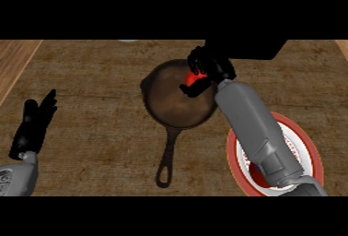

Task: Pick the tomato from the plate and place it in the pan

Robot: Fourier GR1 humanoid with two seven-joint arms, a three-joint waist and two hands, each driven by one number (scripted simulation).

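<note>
1 right hand (204, 69) curled round tomato (195, 81), above pan (178, 106)

I see two smooth grey forearms, the right forearm (255, 129) panelled near its base, each ending in a glossy black hand: left hand (32, 126), right hand (207, 64).

The tomato (195, 81) is red, the pan (178, 105) dark brown with a black handle. The plate (307, 152) is white, red-rimmed. The bench (88, 129) is mottled brown, both hands black.

Pan (178, 103) centre of counter (95, 83); plate (309, 152) right, nearer robot.
</note>
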